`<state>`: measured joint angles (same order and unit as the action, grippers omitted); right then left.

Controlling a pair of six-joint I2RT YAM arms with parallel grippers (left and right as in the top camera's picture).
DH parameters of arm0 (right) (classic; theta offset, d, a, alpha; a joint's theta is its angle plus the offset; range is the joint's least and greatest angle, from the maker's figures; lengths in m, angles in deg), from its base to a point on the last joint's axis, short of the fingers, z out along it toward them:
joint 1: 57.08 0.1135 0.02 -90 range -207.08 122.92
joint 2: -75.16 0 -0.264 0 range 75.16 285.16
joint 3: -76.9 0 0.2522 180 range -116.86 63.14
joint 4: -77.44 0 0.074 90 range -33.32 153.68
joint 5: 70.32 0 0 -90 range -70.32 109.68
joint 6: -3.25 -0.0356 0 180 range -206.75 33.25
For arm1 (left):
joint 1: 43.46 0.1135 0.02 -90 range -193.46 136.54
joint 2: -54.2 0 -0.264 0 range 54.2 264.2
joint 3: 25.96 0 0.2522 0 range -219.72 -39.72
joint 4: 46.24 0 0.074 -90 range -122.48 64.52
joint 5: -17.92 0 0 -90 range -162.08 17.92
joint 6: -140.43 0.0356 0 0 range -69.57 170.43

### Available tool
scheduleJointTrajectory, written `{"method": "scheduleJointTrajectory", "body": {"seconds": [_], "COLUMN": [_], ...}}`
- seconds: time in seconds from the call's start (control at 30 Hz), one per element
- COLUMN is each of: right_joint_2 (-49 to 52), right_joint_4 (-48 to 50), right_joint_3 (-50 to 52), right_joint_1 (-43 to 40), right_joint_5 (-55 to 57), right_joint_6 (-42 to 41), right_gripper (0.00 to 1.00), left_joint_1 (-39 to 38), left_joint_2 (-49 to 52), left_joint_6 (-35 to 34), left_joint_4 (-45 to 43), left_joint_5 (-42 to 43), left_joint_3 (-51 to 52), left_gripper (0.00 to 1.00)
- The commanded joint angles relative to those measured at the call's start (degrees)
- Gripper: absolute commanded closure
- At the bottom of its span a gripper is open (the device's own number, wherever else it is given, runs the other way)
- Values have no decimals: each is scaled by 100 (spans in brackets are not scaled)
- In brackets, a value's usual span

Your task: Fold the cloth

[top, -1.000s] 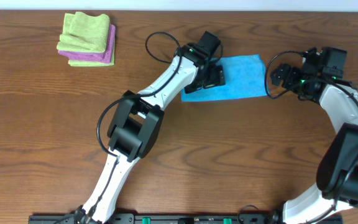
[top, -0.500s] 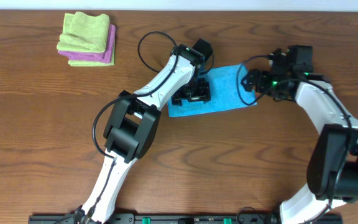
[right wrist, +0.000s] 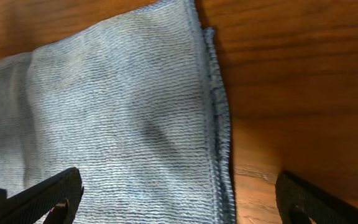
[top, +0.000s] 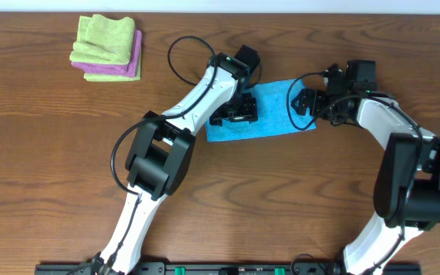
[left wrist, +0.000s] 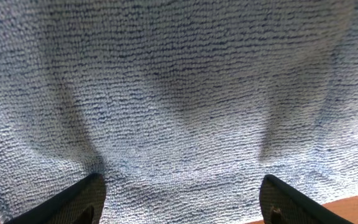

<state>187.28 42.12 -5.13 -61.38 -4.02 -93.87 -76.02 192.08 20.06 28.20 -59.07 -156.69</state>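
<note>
The sky-blue cloth [top: 273,114] lies folded into a flat rectangle on the wooden table, right of centre. My left gripper [top: 235,114] is down on its left part, jaws open. In the left wrist view the cloth [left wrist: 179,93] fills the frame between the two dark fingertips [left wrist: 73,202] of that gripper [left wrist: 179,208]. My right gripper [top: 302,101] is open at the cloth's right edge. In the right wrist view this gripper [right wrist: 179,205] straddles the cloth's stitched edge [right wrist: 219,143], with one fingertip over the cloth [right wrist: 117,124] and the other over bare wood. No tag shows.
A lime-green folded cloth [top: 107,34] lies on a purple folded cloth [top: 121,70] at the table's far left. The wooden table [top: 52,168] spreads out to the left and front. Black cables loop off both wrists near the blue cloth.
Over the last second both grippers and the cloth shifted left and toward the front. The right gripper came in to the cloth's right edge. Little has moved in the last half second.
</note>
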Motion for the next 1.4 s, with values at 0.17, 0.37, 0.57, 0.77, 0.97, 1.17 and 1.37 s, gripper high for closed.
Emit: {"method": "scheduleJointTrajectory", "body": {"seconds": [0.17,0.37,0.57,0.77,0.97,1.17,1.37], "right_joint_2": [442,522,522,522,522,522,522], "right_joint_4": [-37,-321,-616,-656,-654,-612,-544], "right_joint_3": [-9,-9,-9,-9,-9,-9,-9], "right_joint_1": [68,142,264,286,278,278,278], "right_joint_5": [-649,-723,-782,-339,-131,138,140], "right_joint_6": [96,98,98,70,74,79,76], "right_gripper": [1,1,1,47,76,94,99], "left_joint_1": [31,31,33,42,98,271,466], "left_joint_2": [-201,-201,-201,-201,-201,-208,-417], "left_joint_6": [81,79,76,57,59,59,59], "left_joint_4": [-87,-271,-627,-667,-525,-496,-343], "left_joint_5": [-122,-166,-166,-192,-396,-400,-455], "left_joint_3": [22,22,22,22,22,13,11], "left_gripper": [19,18,13,13,13,14,16]}}
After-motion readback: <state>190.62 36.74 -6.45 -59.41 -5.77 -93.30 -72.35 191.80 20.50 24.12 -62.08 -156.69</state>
